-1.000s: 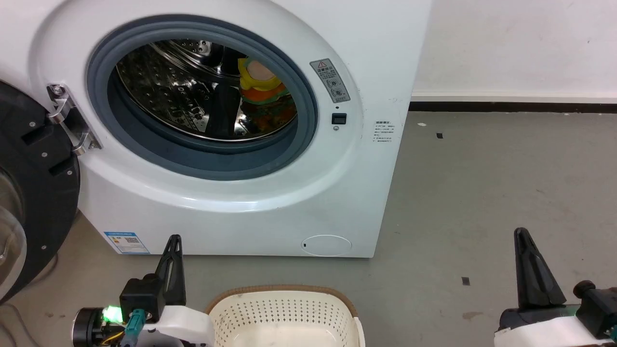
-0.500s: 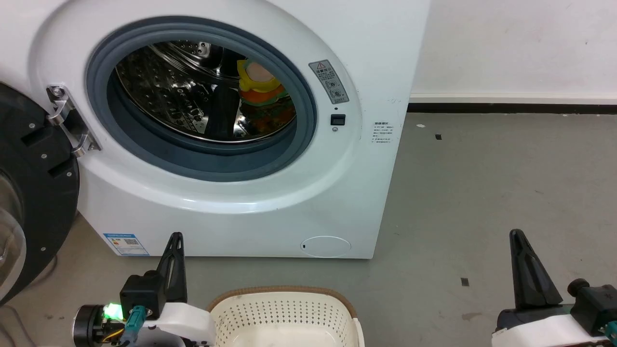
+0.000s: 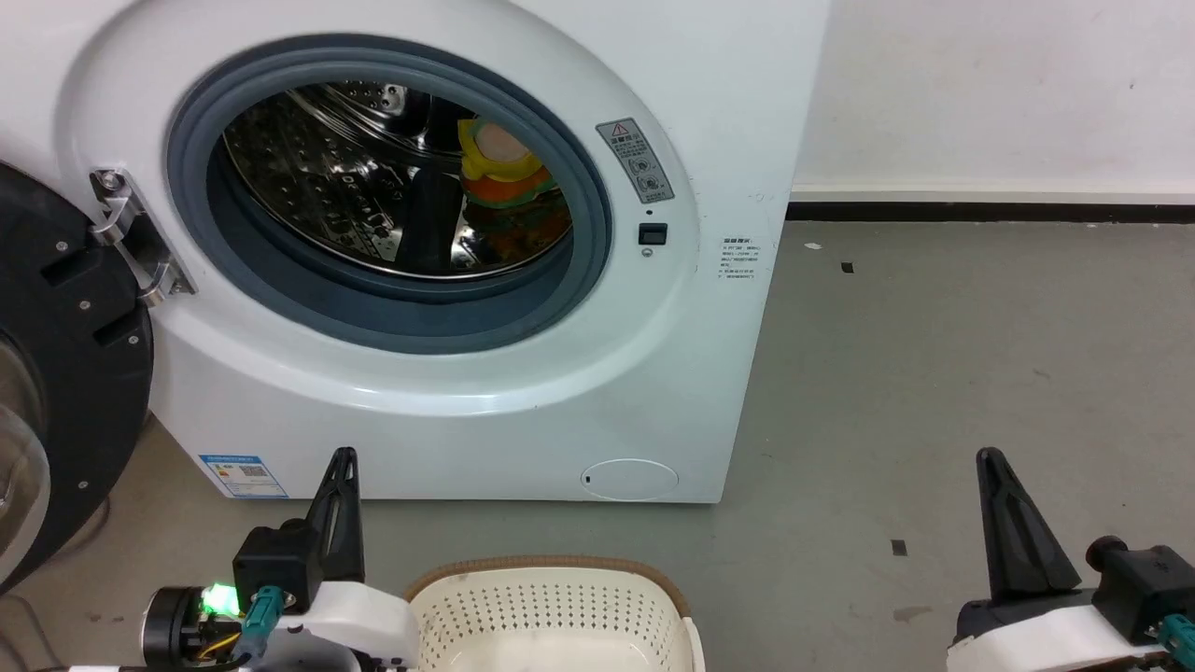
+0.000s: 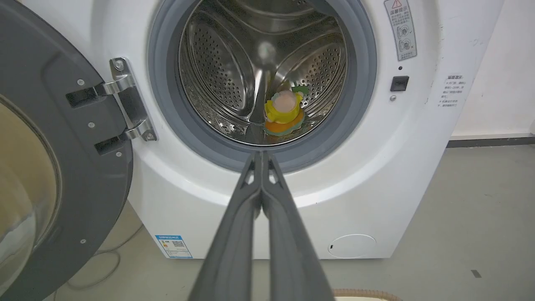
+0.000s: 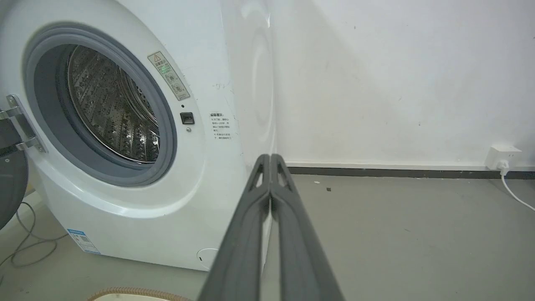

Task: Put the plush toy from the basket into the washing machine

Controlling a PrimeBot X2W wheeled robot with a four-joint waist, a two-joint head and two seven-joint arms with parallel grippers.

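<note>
There are one washing machine (image 3: 448, 439), one plush toy (image 3: 499, 163), one basket (image 3: 523, 607) and two tools: left tool (image 3: 344, 455), right tool (image 3: 989, 457).

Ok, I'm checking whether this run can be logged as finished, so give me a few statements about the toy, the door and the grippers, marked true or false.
1. The plush toy lies in the drum of the washing machine. True.
2. The basket holds the toy. False: the toy is in the drum.
3. The left gripper is shut on nothing. True.
4. The door is closed. False: it hangs open at the left.
5. The right gripper is wide open. False: its fingers press together.
</note>
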